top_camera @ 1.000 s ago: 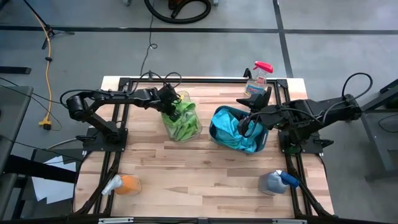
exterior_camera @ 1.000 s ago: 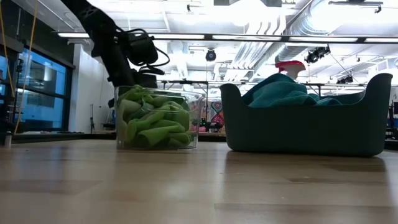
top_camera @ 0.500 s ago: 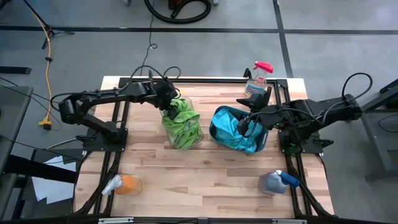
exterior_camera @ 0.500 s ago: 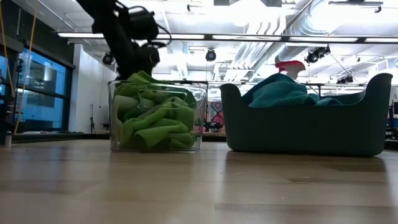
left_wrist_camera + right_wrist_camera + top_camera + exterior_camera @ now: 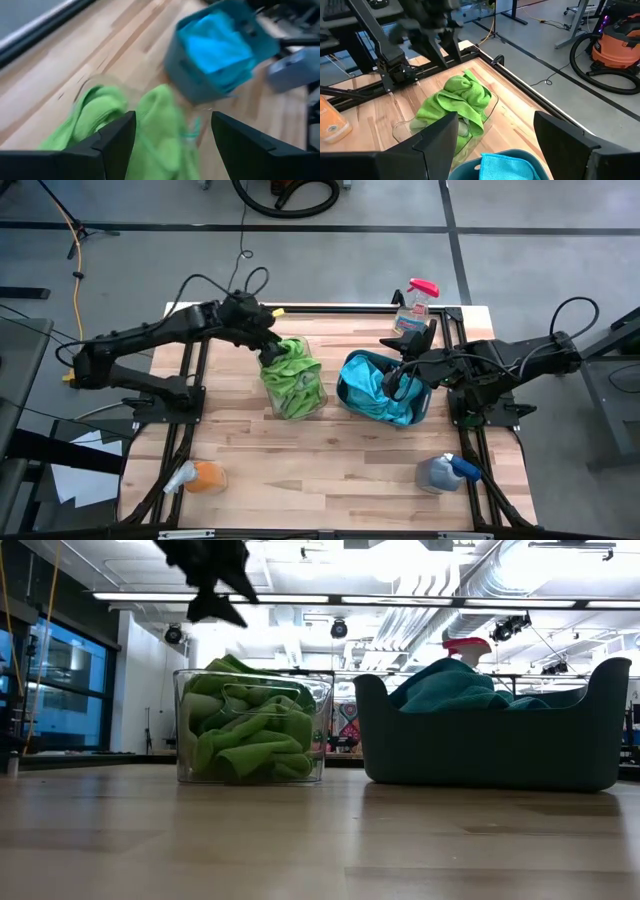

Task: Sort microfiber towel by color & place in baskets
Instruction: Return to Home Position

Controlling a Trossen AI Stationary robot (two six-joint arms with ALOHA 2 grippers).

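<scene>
Reading this as the return-to-home step: sorting looks done, and I see no towel loose on the table (image 5: 300, 450).

High view: my left gripper (image 5: 267, 345) is over the table, with the clear basket (image 5: 312, 394) just beside and under my jaws. It's packed with green towels (image 5: 290, 375). My right gripper (image 5: 394, 385) hangs over the teal basket (image 5: 345, 392), with blue towels (image 5: 372, 385) directly under those jaws.

Low view: left gripper (image 5: 215, 585) is well above the clear basket (image 5: 318, 690), touching nothing. The green pile crests the rim. The teal basket (image 5: 500, 755) sits off to the side of my left jaws, blue towel heaped inside. I can't make out the right gripper here.

Left wrist view: blurred, but the jaws are spread with nothing pinched. Green towels (image 5: 155, 130) lie below the gap, teal basket (image 5: 190, 82) farther ahead.

Right wrist view: jaws spread and empty. A blue towel (image 5: 505, 167) is right under them, the clear basket (image 5: 402, 131) ahead.

Next move, my call: keep both jaws spread and lift the right gripper straight up before pulling back, so the fingers don't snag a towel or the teal rim. Then fold both arms to rest. Left has height already, so it only needs to swing away from the clear basket.
</scene>
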